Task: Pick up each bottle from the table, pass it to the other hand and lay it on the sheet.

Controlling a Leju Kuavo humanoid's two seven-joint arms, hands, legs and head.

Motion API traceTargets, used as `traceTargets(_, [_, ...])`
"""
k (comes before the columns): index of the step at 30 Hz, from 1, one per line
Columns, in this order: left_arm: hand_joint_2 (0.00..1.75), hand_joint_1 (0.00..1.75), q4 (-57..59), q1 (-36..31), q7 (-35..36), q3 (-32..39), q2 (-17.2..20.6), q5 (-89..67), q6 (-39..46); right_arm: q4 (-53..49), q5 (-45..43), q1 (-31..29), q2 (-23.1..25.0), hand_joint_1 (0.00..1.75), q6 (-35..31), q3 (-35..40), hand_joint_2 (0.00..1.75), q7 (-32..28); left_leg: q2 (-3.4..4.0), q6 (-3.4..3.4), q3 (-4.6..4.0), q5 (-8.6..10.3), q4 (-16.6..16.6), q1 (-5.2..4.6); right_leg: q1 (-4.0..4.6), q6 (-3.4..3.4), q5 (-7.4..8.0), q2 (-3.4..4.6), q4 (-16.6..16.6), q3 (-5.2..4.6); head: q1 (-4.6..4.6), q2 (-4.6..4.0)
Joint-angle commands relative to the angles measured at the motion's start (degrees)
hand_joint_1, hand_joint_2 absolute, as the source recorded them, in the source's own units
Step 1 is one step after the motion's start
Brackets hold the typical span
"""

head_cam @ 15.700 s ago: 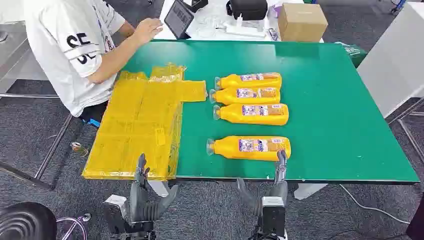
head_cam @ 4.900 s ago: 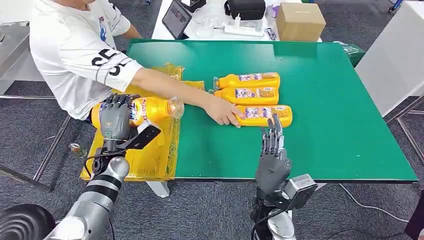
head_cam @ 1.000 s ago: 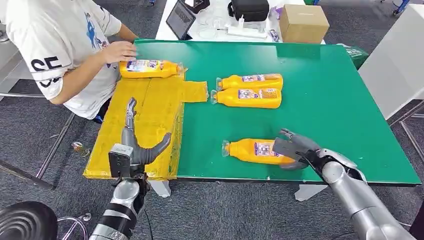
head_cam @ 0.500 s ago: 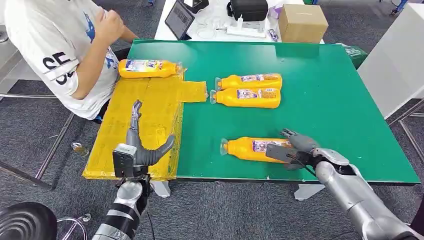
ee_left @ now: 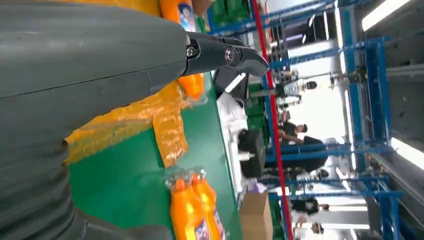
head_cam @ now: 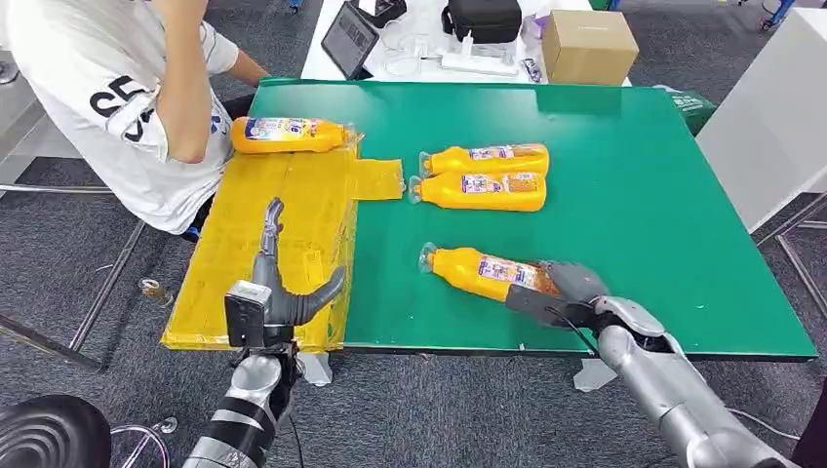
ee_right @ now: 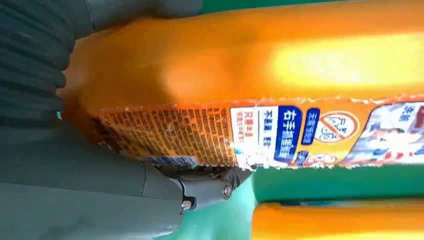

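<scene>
Green counter (head_cam: 634,195) carries the nearest orange bottle (head_cam: 478,271), its base end gripped by the right robot hand (head_cam: 566,290). Smooth, stiff and probably weighty, it suits a mid-body grasp. The left robot hand (head_cam: 278,288) waits empty, fingers apart, over the yellow sheet (head_cam: 293,214).

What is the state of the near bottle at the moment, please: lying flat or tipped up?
Lying flat: the right hand grips the near bottle at its base, its cap end angled away.

I count four orange bottles: one (head_cam: 291,135) at ten o'clock, two (head_cam: 485,156) (head_cam: 480,191) paired at centre, one (head_cam: 488,274) at five o'clock. I see one yellow sheet (head_cam: 273,253), one cardboard box (head_cam: 588,43), several people (head_cam: 117,88).
</scene>
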Motion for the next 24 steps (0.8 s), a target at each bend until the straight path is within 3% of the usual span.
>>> traceTargets(1, [1.75,0.0,1.8,0.4,5.6,-0.2,0.2,3.4,-5.3,-18.6,-2.3,10.3,16.2,1.75,-13.4,-20.8,1.75,-6.3,0.29,0.05,0.38,-0.16,-0.1,0.07,0.14,-0.31,-0.07,0.17,-0.2,0.31,0.02,0.0])
traceTargets(2, [1.75,0.0,1.8,0.5,5.6,-0.2,0.2,3.4,-5.3,-19.0,-2.2,10.4,16.2,1.75,-13.2,-20.7,1.75,-6.0,0.44,0.0,0.14,-0.14,-0.1,0.04,0.09,-0.22,-0.01,0.37,0.0,0.01,0.02,0.0])
traceTargets(4, [1.75,0.0,2.9,0.6,9.2,-0.1,0.2,8.4,-10.3,-27.7,-9.9,12.5,22.7,1.75,-22.8,-28.3,1.75,-13.8,0.38,0.0,-0.06,-0.12,0.0,-0.02,0.03,-0.2,-0.03,0.34,0.1,-0.18,0.04,0.0])
traceTargets(7, [1.75,0.0,4.3,0.1,10.8,-1.1,0.4,11.4,-13.3,-33.1,-12.0,14.6,24.8,1.75,-26.7,-30.9,1.75,-16.1,0.1,0.02,-0.19,-0.04,0.0,0.03,0.05,-0.12,-0.04,0.04,0.0,-0.27,0.02,0.0])
traceTargets(17, [1.75,0.0,4.6,-0.2,11.3,-1.5,0.5,12.6,-14.3,-33.6,-12.6,15.6,24.9,1.75,-27.5,-31.5,1.75,-17.5,-0.07,0.07,-0.08,-0.09,0.0,0.0,0.01,-0.22,-0.11,-0.05,0.0,-0.04,0.0,0.0])
traceTargets(20, [1.75,0.0,4.4,-0.4,12.8,-2.5,0.9,16.7,-18.5,-34.0,-14.6,17.1,26.5,1.75,-29.7,-33.0,1.75,-21.0,-0.09,0.05,-0.09,-0.07,-0.1,-0.01,0.01,-0.21,-0.1,-0.05,0.0,-0.08,0.0,0.0])
traceTargets(24, [1.75,0.0,2.1,0.5,14.0,-5.5,2.0,22.4,-25.1,-27.8,-14.3,18.6,26.4,1.75,-23.9,-30.6,1.75,-23.2,-0.08,0.06,-0.04,-0.09,-0.1,0.03,0.06,-0.18,-0.1,-0.05,-0.1,-0.02,-0.02,0.0])
